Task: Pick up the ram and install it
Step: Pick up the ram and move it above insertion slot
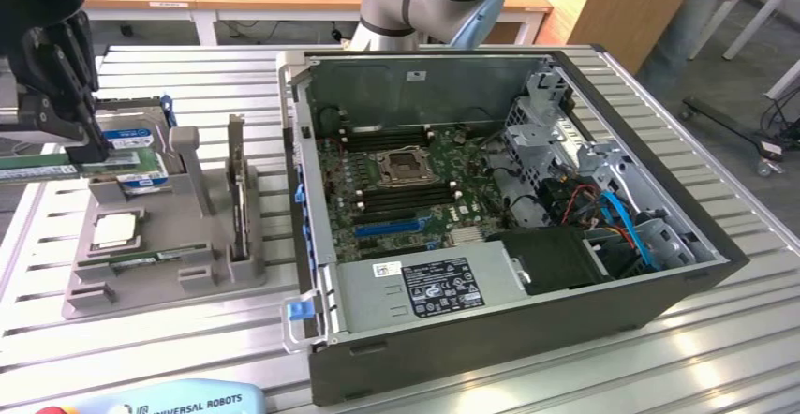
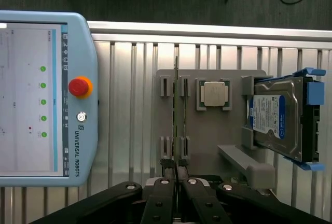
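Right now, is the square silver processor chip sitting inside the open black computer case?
No, the square silver processor chip lies in the grey plastic holder.

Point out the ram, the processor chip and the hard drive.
ram (image 2: 180, 115): wrist view, middle of its thin edge.
processor chip (image 2: 214, 93): wrist view, centre of its silver lid.
hard drive (image 2: 266, 119): wrist view, its blue-and-white label.

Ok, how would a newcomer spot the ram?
On the exterior view's left of the open computer case sits a grey holder. Over it, the gripper is shut on the ram: a thin green stick, not the holder's square silver processor or blue-labelled hard drive.
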{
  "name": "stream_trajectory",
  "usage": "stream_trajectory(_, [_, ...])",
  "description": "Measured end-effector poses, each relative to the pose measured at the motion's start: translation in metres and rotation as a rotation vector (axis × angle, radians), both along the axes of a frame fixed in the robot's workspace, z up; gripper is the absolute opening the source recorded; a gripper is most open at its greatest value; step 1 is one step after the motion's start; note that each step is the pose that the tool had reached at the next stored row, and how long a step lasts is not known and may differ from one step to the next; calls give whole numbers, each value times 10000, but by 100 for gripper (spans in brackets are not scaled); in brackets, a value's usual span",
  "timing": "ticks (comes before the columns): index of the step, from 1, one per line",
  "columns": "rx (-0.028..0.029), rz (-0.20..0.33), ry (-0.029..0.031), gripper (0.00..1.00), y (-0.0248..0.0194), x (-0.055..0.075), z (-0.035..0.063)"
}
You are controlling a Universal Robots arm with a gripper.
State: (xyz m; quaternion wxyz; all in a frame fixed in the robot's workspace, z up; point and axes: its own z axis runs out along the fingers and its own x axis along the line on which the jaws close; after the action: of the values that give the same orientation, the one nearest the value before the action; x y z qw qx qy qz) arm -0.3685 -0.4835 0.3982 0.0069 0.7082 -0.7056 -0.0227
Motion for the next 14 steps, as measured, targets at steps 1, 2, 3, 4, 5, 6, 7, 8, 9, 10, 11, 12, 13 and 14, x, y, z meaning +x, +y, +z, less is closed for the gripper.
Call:
stream_trajectory(1, [0, 0, -1, 12, 0, 0, 0])
stream_trajectory(2, [0, 0, 0, 12, 0, 0, 0])
stream_trajectory(3, [0, 0, 1, 12, 0, 0, 1])
stream_trajectory(4, [-1, 0, 1, 12, 0, 0, 1])
stream_trajectory(5, [-1, 0, 1, 12, 0, 0, 1])
stream_trajectory(6, [-1, 0, 1, 12, 0, 0, 1])
stream_trajectory(7, [-2, 1, 2, 12, 0, 3, 3])
stream_trajectory(8, [-3, 1, 4, 12, 0, 8, 3])
stream_trajectory(9, [-3, 2, 3, 12, -1, 16, 3])
stream_trajectory(10, [-1, 1, 1, 12, 0, 25, 1])
stream_trajectory(11, [-1, 0, 2, 12, 0, 38, 2])
stream_trajectory(12, [-1, 1, 1, 12, 0, 52, 1])
stream_trajectory(13, [-1, 0, 1, 12, 0, 67, 1])
stream_trajectory(14, [-1, 0, 1, 12, 0, 84, 1])
